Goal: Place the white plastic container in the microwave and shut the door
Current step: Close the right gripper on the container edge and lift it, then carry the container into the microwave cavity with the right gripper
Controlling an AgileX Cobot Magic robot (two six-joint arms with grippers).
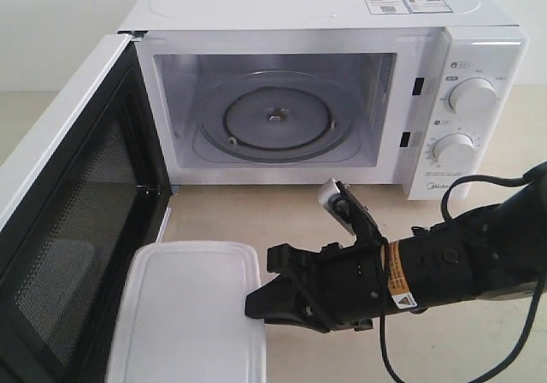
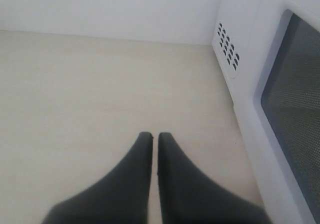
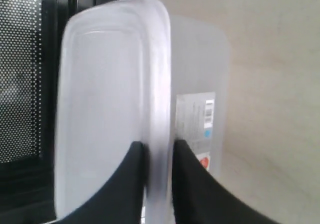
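The white plastic container (image 1: 192, 315) rests on the tabletop in front of the microwave (image 1: 299, 7), beside the open door (image 1: 68, 229). My right gripper (image 1: 254, 304) reaches in from the right and is shut on the container's right rim. In the right wrist view its fingers (image 3: 135, 159) pinch the lid edge of the container (image 3: 105, 99), one finger over the flat lid and one on the side wall next to the red-white label (image 3: 195, 119). The left gripper (image 2: 151, 136) is shut on nothing over bare table, outside the door (image 2: 295, 94).
The microwave cavity stands open with the glass turntable (image 1: 273, 118) bare. Two dials (image 1: 472, 97) are on the right panel. The door's black mesh inner face (image 3: 20, 74) is close to the container's left side. A black cable (image 1: 385, 357) trails under the right arm.
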